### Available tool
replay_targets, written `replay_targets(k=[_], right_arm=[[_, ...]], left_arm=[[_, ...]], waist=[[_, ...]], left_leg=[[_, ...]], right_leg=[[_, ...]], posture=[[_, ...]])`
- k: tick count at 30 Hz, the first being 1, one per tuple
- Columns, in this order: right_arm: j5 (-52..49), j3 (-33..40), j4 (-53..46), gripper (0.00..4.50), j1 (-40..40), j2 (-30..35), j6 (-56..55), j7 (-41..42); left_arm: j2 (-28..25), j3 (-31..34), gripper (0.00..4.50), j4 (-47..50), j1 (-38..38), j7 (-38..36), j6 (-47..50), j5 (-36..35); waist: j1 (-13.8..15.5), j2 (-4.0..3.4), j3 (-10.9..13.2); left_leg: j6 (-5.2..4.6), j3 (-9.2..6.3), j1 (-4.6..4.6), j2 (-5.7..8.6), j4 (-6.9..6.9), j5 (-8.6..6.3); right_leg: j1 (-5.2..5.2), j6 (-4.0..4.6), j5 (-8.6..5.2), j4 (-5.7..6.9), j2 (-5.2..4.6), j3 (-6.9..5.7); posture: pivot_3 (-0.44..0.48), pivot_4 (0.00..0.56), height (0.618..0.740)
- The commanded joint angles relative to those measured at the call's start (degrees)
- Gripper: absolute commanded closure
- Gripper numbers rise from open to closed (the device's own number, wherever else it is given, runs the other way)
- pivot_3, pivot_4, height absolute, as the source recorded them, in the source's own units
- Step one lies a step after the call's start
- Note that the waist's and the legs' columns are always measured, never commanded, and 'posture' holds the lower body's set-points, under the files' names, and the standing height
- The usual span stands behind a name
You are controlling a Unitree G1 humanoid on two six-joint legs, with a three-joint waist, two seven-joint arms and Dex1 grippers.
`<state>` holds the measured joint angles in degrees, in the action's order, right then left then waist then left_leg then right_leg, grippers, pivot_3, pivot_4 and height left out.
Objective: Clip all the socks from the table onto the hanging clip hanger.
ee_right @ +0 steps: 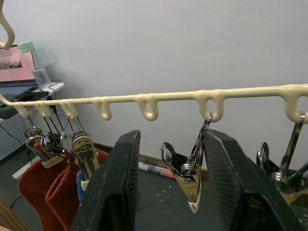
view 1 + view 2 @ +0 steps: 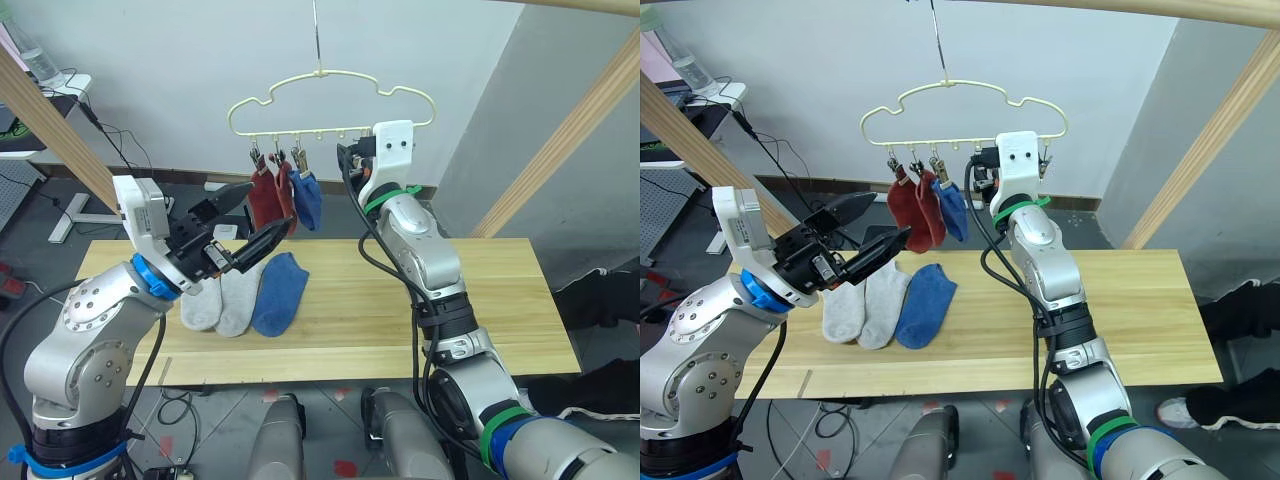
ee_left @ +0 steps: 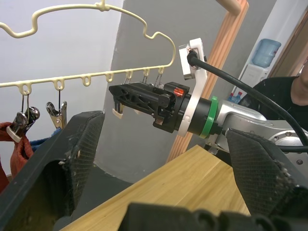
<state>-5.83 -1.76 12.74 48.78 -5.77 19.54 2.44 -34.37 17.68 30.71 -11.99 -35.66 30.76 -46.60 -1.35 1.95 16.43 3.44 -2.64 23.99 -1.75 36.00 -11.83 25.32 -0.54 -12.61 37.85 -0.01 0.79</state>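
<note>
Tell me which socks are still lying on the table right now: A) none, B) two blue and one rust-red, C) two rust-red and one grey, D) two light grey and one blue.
D: two light grey socks and one blue sock lie side by side on the table, while two rust-red socks and another blue sock already hang from the clip hanger.

Light-wood table (image 2: 450,300), two grey socks (image 2: 220,298), one blue sock (image 2: 280,292) side by side
</note>
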Motion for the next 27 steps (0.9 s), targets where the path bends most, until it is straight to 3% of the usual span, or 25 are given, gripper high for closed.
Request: replay_targets(k=[1, 7, 12, 14, 23, 27], right_arm=[[-0.48, 0.3, -1.73, 2.45, 1.2, -0.29, -0.29, 0.25], [-0.7, 0.4, -1.56, 2.45, 1.38, -0.3, -0.31, 0.49], [-0.82, 0.4, -1.62, 4.05, 1.33, -0.26, -0.08, 0.8], [-0.69, 0.48, -1.74, 4.49, 1.31, -0.21, 0.07, 0.66], [-0.93, 0.97, -2.54, 4.49, 1.13, 0.38, 0.83, 1.18], [-8.71, 3.38, -6.71, 4.49, 2.53, 3.81, 11.2, 8.77]], left_arm=[[-0.47, 0.17, 0.0, 0.72, -0.04, -0.37, -0.96, -0.02], [-0.45, 0.12, 0.0, 0.64, -0.17, -0.29, -0.99, 0.13], [-0.45, -0.01, 0.0, 0.4, -0.45, -0.33, -0.96, 0.24], [-0.45, -0.08, 0.0, 0.41, -0.42, -0.32, -0.94, 0.31], [-0.55, -0.41, 0.0, 0.26, -0.23, -0.38, -0.98, 0.38], [-1.26, -1.34, 0.0, -0.82, 2.5, 0.68, -0.27, 3.49]], waist=[[0.0, 0.0, 0.0], [0.0, 0.0, 0.0], [0.0, 0.0, 0.0], [0.0, -0.01, 0.01], [0.0, -0.02, 0.01], [-0.01, -0.06, 0.04]], left_leg=[[0.0, 0.0, 0.0, 0.0, 0.0, 0.0], [0.0, 0.0, 0.0, 0.0, 0.0, 0.0], [0.0, 0.0, 0.0, 0.0, -0.02, 0.0], [0.0, 0.0, 0.0, 0.0, -0.02, 0.0], [0.0, 0.0, 0.02, 0.0, -0.03, 0.0], [0.0, 0.0, 0.02, 0.0, -0.03, 0.0]], right_leg=[[0.0, 0.0, 0.0, 0.0, 0.0, 0.0], [0.0, 0.0, 0.0, -0.01, 0.0, 0.0], [0.0, 0.0, 0.0, -0.02, 0.0, 0.0], [0.0, 0.0, 0.0, -0.02, 0.0, 0.0], [0.01, 0.0, 0.0, -0.05, 0.0, 0.0], [0.01, 0.0, 0.0, -0.06, 0.0, 0.0]], posture=[[0.109, 0.268, 0.74], [0.111, 0.269, 0.74], [0.11, 0.271, 0.74], [0.108, 0.273, 0.74], [0.104, 0.277, 0.74], [0.092, 0.281, 0.74]])
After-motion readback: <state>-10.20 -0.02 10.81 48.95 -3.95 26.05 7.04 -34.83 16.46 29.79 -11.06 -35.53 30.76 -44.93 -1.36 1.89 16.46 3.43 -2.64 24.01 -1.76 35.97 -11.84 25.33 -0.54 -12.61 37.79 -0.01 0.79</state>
